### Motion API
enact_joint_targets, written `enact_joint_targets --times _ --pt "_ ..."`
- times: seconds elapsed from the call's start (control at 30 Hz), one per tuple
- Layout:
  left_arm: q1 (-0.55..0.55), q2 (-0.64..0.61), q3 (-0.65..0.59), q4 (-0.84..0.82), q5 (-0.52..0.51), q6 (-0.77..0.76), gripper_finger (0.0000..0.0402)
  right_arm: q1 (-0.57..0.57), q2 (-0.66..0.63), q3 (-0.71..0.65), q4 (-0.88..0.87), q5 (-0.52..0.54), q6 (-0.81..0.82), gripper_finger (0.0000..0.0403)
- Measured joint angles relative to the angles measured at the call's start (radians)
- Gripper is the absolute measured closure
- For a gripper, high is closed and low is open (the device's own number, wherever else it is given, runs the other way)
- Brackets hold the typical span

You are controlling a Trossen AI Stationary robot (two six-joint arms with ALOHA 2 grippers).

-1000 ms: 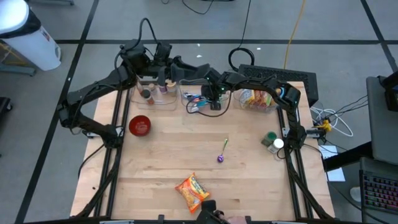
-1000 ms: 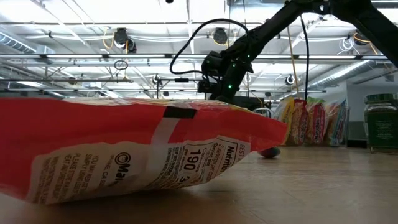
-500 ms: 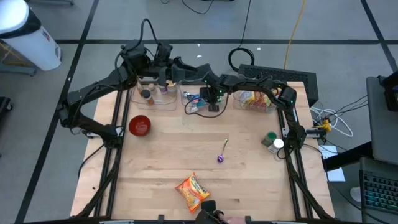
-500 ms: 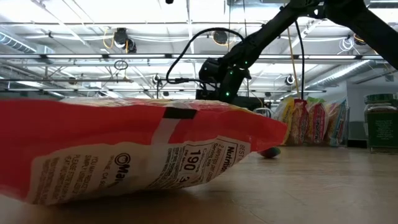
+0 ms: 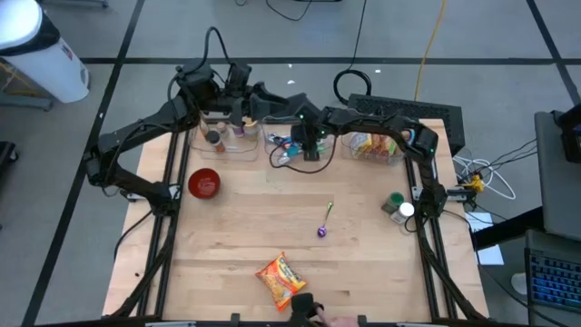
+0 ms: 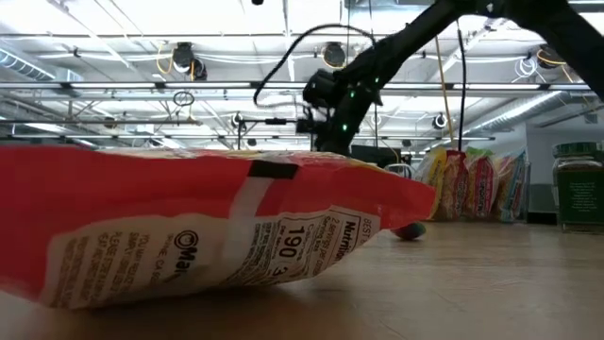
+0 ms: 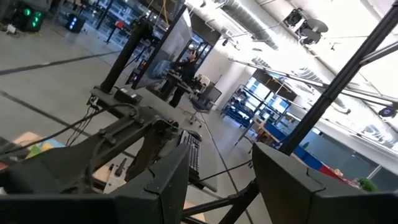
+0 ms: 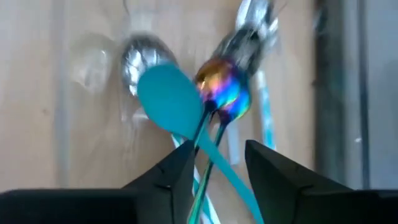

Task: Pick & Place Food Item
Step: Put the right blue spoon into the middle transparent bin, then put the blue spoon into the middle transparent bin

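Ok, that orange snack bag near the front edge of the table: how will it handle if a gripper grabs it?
The orange snack bag looks puffed and lies flat, so it is probably light for its size. Its glossy film would likely crinkle and give under the fingers, and might slip. It seems unlikely to roll, though a push could slide it along the wooden table.

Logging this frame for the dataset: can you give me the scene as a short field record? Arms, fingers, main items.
right gripper: over the clear middle bin at the table's far edge, fingers apart
in bin: teal spoon, iridescent spoon
left gripper: parked above the middle of the table's far edge, fingers apart, nothing between them
snack bag: flat on the table, near edge
red bowl: left side of table
purple-headed spoon: lying mid-table
green-lidded jar: right side
right bin: colourful snack packets
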State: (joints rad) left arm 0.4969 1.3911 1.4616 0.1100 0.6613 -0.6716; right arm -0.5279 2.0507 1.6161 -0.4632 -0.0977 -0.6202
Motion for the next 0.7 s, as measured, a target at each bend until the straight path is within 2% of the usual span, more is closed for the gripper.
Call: enact_joint_targets --times 0.13,0.27,0.33,0.5,0.7 --pt "0.000 0.000 0.000 0.055 0.005 0.024 0.0220 0.004 -0.071 0.000 0.033 -0.004 0.028 0.0249" --pt "0.001 -0.003 0.000 0.134 0.086 0.015 0.0220 0.015 -0.157 0.000 0.031 -0.004 0.069 0.0241" --pt "0.001 -0.022 0.000 0.119 0.126 0.011 0.0220 0.029 -0.207 0.000 0.019 -0.009 0.082 0.0238" --pt "-0.031 -0.097 0.000 -0.030 0.122 0.117 0.0220 0.086 -0.334 0.000 -0.046 -0.082 0.054 0.0237" --pt "-0.094 -0.208 0.000 -0.314 -0.009 0.269 0.0220 0.203 -0.439 0.001 -0.129 -0.122 0.025 0.0240"
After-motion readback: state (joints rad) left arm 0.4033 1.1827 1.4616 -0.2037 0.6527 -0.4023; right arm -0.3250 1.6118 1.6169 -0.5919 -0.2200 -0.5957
